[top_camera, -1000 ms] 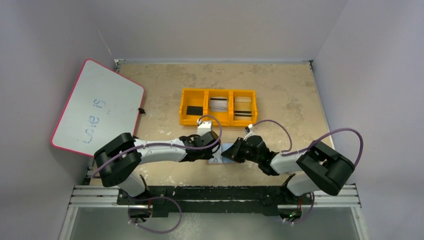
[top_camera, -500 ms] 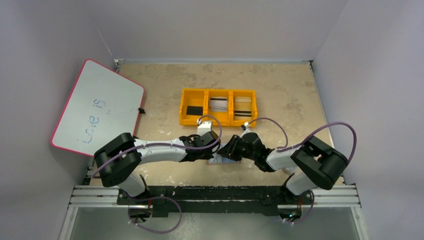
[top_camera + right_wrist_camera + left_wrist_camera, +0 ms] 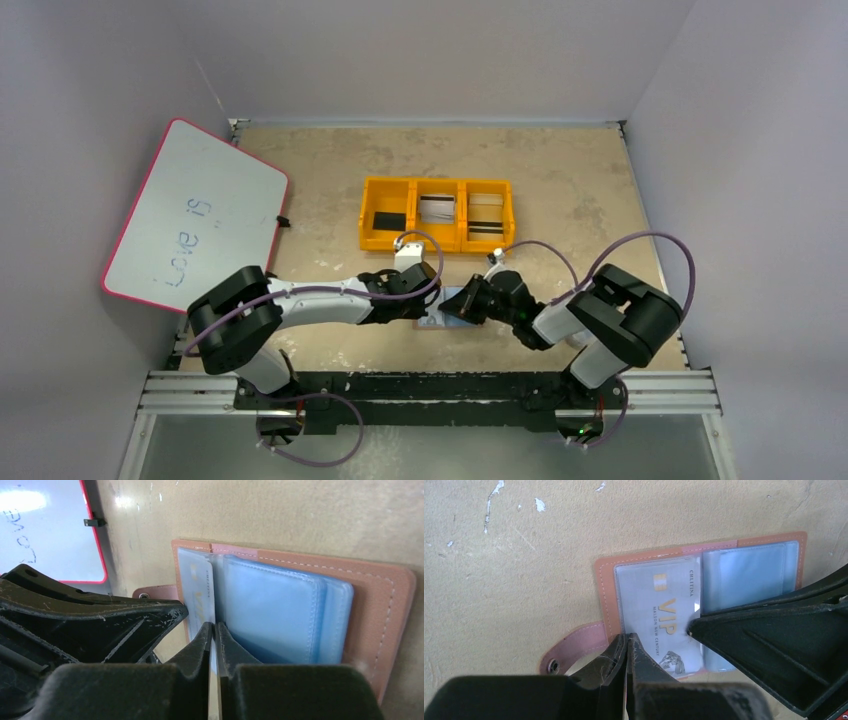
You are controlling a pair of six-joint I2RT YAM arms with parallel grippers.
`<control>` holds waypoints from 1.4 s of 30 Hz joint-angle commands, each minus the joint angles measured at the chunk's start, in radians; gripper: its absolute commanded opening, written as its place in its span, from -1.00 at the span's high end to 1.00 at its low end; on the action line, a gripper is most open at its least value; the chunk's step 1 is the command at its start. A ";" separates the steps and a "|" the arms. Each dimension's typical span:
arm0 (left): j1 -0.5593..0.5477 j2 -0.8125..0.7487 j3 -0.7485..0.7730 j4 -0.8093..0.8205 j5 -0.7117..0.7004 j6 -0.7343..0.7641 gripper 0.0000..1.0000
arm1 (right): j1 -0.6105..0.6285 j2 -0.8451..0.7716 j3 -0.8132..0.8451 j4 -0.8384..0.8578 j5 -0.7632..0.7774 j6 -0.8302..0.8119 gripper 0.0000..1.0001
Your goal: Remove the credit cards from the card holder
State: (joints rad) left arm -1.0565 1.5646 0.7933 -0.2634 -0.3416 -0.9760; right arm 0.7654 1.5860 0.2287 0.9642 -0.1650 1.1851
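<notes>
Extraction underway: left gripper, pressed together, pins the card holder at its nine-o'clock edge; right gripper pinches the VIP card, which next needs a straight pull.

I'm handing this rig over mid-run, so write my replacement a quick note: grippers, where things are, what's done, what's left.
Left gripper: shut, tips pressing the card holder down beside its snap tab.
Right gripper: closed to a sliver at the inner edge of the VIP card, apparently pinching it.
Card holder: lies open on the table.
Done: holder open and pinned.
Left: draw the VIP card out; most of it sits in the left sleeve. Whether the right-hand sleeves hold more cards cannot be told.
</notes>
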 commanded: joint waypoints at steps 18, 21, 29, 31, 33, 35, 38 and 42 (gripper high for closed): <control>-0.011 0.023 -0.008 0.008 -0.018 -0.026 1.00 | -0.052 -0.146 -0.087 -0.094 0.016 -0.013 1.00; -0.011 0.005 -0.013 0.027 -0.016 -0.024 1.00 | -0.056 -0.120 -0.078 -0.077 -0.010 -0.026 1.00; -0.011 -0.077 -0.040 0.113 0.027 -0.001 0.47 | -0.057 -0.011 -0.071 0.012 -0.033 0.008 1.00; -0.011 -0.067 -0.044 0.115 0.035 0.001 0.45 | -0.057 -0.001 -0.074 0.021 -0.033 0.015 1.00; -0.011 -0.035 -0.040 0.095 0.028 0.000 0.45 | -0.057 0.009 -0.070 0.025 -0.041 0.012 1.00; -0.012 0.010 -0.014 0.043 0.005 -0.008 0.47 | -0.058 0.010 -0.069 0.025 -0.043 0.011 1.00; -0.030 0.087 0.046 -0.070 -0.070 -0.013 0.59 | -0.058 -0.005 -0.075 0.020 -0.036 0.011 1.00; -0.057 0.176 0.096 -0.176 -0.138 -0.022 0.69 | -0.061 -0.035 -0.075 -0.005 -0.029 0.004 1.00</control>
State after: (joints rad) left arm -1.0927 1.6253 0.8654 -0.3271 -0.3969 -0.9840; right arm 0.7113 1.5753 0.1661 1.0203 -0.2054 1.2087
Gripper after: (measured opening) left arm 0.183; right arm 0.005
